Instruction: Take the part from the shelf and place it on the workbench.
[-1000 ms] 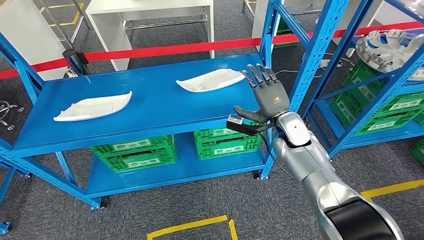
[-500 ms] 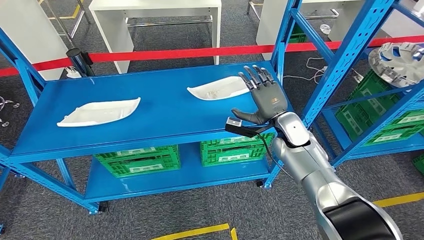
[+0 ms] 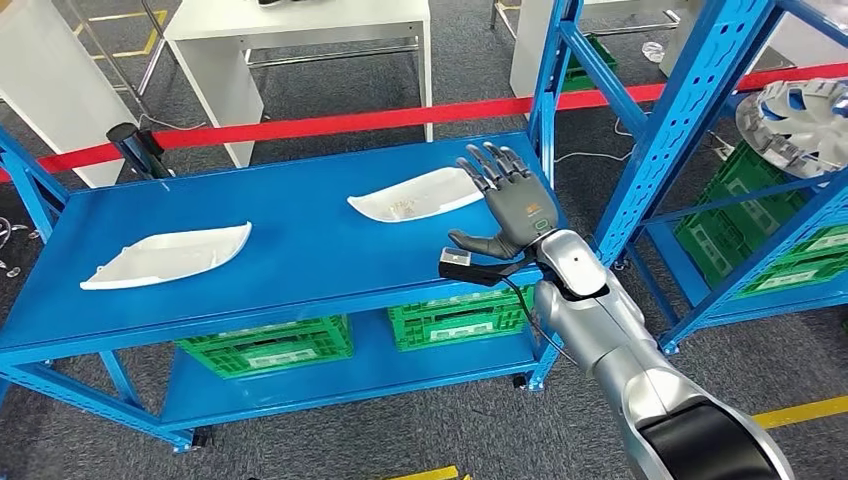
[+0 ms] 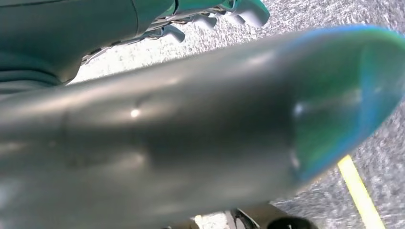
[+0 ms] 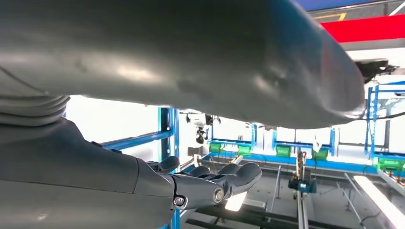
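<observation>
White part (image 3: 412, 194) lying on blue shelf (image 3: 300, 240) top, far right | right hand (image 3: 508, 208) spread wide, empty, just beside part | second white part (image 3: 166, 256) well apart, left side

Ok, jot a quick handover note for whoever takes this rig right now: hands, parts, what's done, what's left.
Right hand: open, fingers spread, holding nothing, raised by the near white part on the blue shelf.
Left hand: hanging over the floor; state unclear.
Second white part lies further left on the same shelf.
Done: nothing picked yet.
Left: grasp a part, carry it to the workbench.
</observation>
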Controlling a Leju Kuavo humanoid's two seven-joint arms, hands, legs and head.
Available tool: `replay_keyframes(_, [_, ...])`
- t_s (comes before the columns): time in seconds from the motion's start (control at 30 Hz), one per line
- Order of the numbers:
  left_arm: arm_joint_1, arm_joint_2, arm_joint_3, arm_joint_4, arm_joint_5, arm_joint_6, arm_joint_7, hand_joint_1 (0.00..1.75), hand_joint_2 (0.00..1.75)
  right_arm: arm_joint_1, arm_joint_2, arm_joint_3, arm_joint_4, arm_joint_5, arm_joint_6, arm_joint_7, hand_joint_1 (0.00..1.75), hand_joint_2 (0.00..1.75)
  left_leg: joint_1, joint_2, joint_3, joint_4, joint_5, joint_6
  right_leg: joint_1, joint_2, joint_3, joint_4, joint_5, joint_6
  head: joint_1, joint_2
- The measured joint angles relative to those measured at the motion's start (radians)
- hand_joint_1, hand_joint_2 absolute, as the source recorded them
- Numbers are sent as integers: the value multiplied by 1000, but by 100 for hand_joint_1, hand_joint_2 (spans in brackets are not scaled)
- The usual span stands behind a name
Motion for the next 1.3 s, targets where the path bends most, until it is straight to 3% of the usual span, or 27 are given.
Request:
replay_keyframes(0.07, [1, 1, 0, 0, 0, 0, 0, 0, 0, 0, 2, 1, 0, 0, 0, 0, 0, 0, -2, 0, 41, -136, 103, 10, 1, 1, 26, 0, -19, 4, 0, 0])
replay_keyframes(0.1, [1, 1, 0, 0, -1, 0, 0, 0, 0, -1, 3, 2, 0, 2, 1, -2, 0, 0, -4, 0, 67, -199, 130, 15, 2, 1, 34, 0, -28, 9, 0, 0])
replay_keyframes(0.13, [0, 1, 0, 1, -2, 0, 1, 0, 0, -2, 4, 5, 1, 7, 2, -5, 0, 0, -7, 0, 84, -240, 141, 19, 4, 2, 38, -1, -34, 14, 0, 0])
replay_keyframes(0.17, [-1, 1, 0, 1, -2, 0, 2, 0, 0, -2, 6, 10, 1, 13, 5, -9, 0, 0, -9, 0, 93, -253, 134, 23, 4, 3, 39, -3, -38, 20, 1, 0])
replay_keyframes(0.27, [-3, -4, 0, 0, -4, 0, 3, 0, 0, -2, 13, 30, 1, 26, 17, -21, 0, 0, -4, 0, 107, -268, 121, 36, 5, 2, 44, -3, -50, 36, 2, 0])
replay_keyframes(0.3, [-3, -6, 0, 0, -4, 0, 2, 0, 0, -2, 15, 37, 2, 29, 19, -22, 0, 0, -1, 0, 115, -274, 118, 42, 5, 1, 35, 20, -62, 41, 4, 0])
replay_keyframes(0.33, [-3, -7, 0, -1, -4, 0, 1, 0, 0, -2, 17, 44, 3, 35, 21, -20, 0, 0, 1, 0, 123, -278, 114, 47, 5, 0, 12, 65, -80, 47, 6, 0])
replay_keyframes(0.4, [-5, -9, 0, -1, -3, 1, 0, 0, 0, 1, 19, 62, 11, 53, 29, -10, 0, 0, 1, 0, 135, -279, 103, 54, 1, -2, -76, 206, -124, 54, 9, 0])
replay_keyframes(0.43, [-4, -10, 0, -1, -3, 1, 0, 0, 0, 5, 19, 71, 16, 60, 35, -5, 0, 0, 1, -1, 140, -279, 97, 54, 0, -2, -119, 263, -132, 56, 9, 0])
replay_keyframes(0.47, [-2, -12, 0, 0, -3, 1, 1, 0, 0, 9, 19, 79, 22, 65, 41, -4, 0, 0, 1, -2, 146, -278, 90, 53, -2, -2, -149, 289, -122, 58, 9, 0])
replay_keyframes(0.5, [0, -14, 0, 0, -3, 1, 1, 0, 0, 11, 19, 85, 27, 65, 47, -5, 0, 0, 1, -4, 155, -276, 82, 51, -3, -2, -156, 268, -86, 58, 9, 0])
replay_keyframes(0.57, [4, -18, 1, 0, -2, 1, -1, 0, 0, 11, 20, 94, 36, 62, 58, -10, 0, 0, 2, -5, 172, -272, 64, 44, -5, -4, -120, 141, 13, 55, 10, 0])
replay_keyframes(0.6, [4, -20, 1, 0, -2, 2, -2, 0, 0, 8, 20, 98, 41, 60, 65, -13, 0, 0, 0, -6, 179, -270, 54, 39, -2, -5, -95, 77, 45, 52, 10, 0])
replay_keyframes(0.63, [3, -21, 1, 0, -1, 2, -4, 0, 0, 6, 22, 104, 47, 60, 71, -17, 0, 0, -1, -6, 183, -269, 48, 34, -1, -5, -78, 37, 57, 47, 10, 0])
replay_keyframes(0.77, [3, -23, 6, 0, 3, 18, -15, 0, 0, 2, 27, 118, 68, 22, 115, -29, 0, 0, -3, -6, 196, -278, 43, 15, 3, -1, -61, 11, 44, 26, 8, 0])
replay_keyframes(1.03, [-3, -23, 35, -1, 27, 54, -15, 0, 0, -4, 23, 118, 116, -85, 219, -37, 0, 0, -4, -2, 222, -298, 41, 27, 5, 1, -45, 3, 35, 15, 1, 0])
replay_keyframes(1.17, [-1, -23, 45, 0, 27, 52, -19, 0, 0, -5, 12, 118, 139, -96, 236, -2, 0, 0, -2, -1, 225, -303, 37, 15, 7, 0, -45, 5, 34, 13, 1, 0])
replay_keyframes(1.3, [3, -25, 50, 0, 26, 51, -14, 0, 0, -7, -10, 117, 164, -134, 288, 12, 0, 0, -2, -1, 225, -303, 37, 11, 6, 0, -42, 4, 34, 13, 1, 0])
